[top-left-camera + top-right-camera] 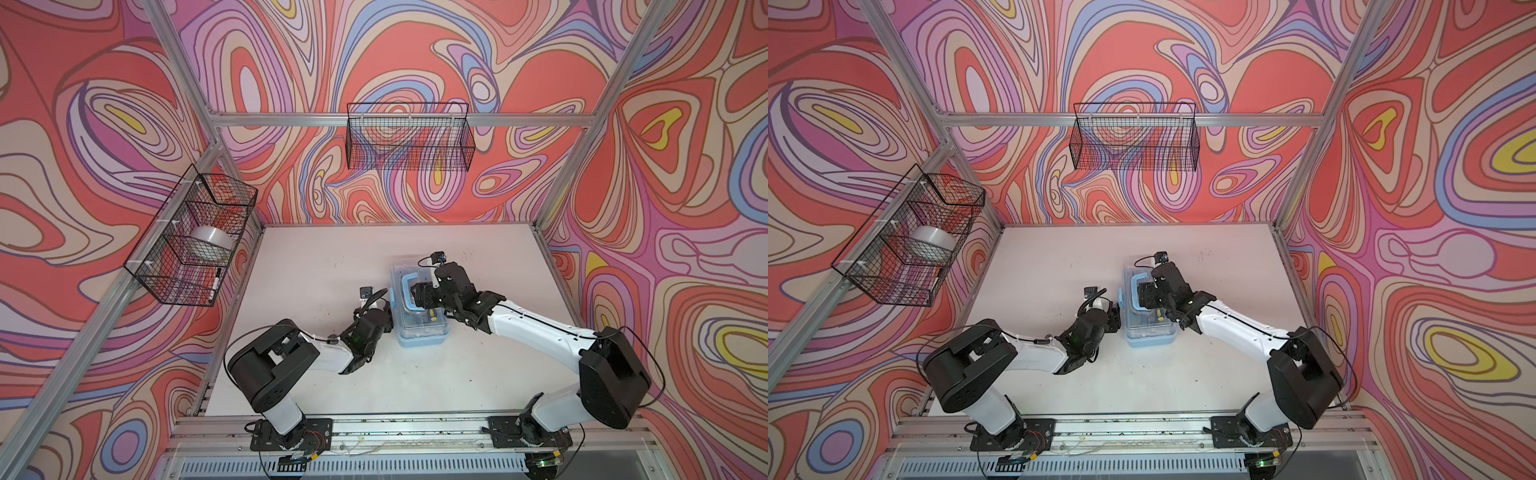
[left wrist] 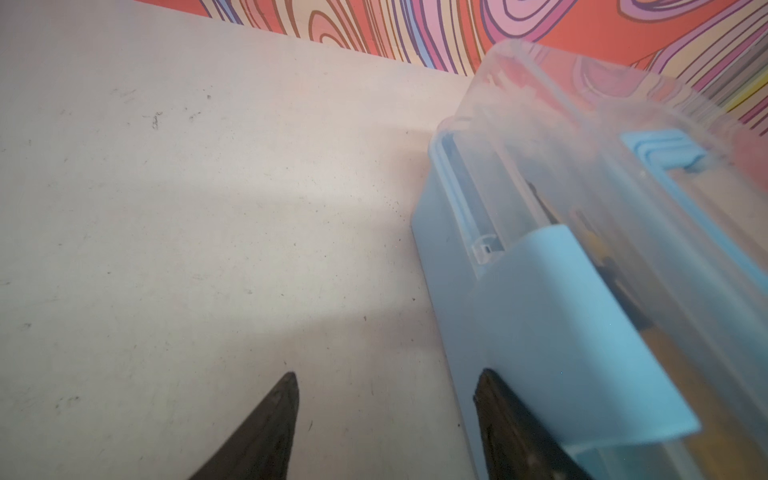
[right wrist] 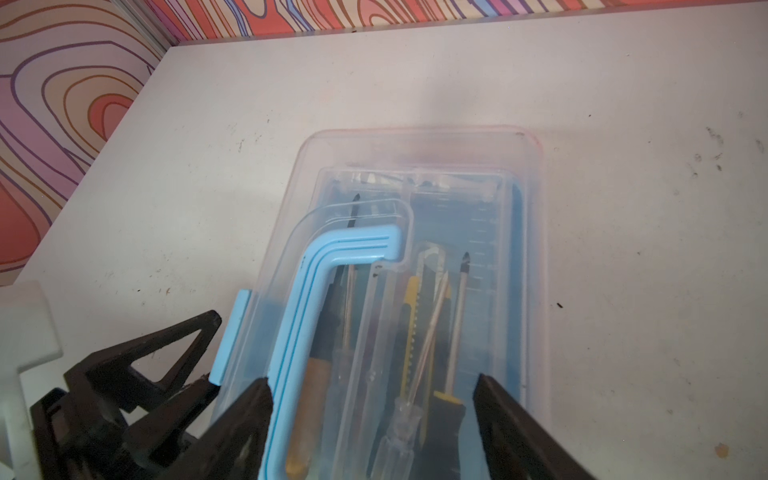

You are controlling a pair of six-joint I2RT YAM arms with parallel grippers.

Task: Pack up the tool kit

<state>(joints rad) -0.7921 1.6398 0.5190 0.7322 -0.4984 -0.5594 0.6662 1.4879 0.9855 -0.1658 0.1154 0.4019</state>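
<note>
The tool kit (image 1: 422, 332) (image 1: 1148, 332) is a light-blue box with a clear lid, standing mid-table in both top views. Through the lid (image 3: 457, 187) I see screwdrivers (image 3: 399, 419) and a yellow utility knife (image 3: 411, 324). My right gripper (image 3: 372, 378) (image 1: 415, 297) hovers open over the lid, its jaws either side of the tools and beside the blue handle (image 3: 332, 257). My left gripper (image 2: 386, 374) (image 1: 386, 309) is open at the box's left side. One of its fingers lies against the blue side latch (image 2: 561, 332), the other over bare table.
A black wire basket (image 1: 409, 137) hangs on the back wall. Another basket (image 1: 195, 237) on the left wall holds a white bowl (image 1: 212, 243) and a marker (image 1: 215, 284). The white table (image 1: 311, 257) is walled by an aluminium frame on three sides.
</note>
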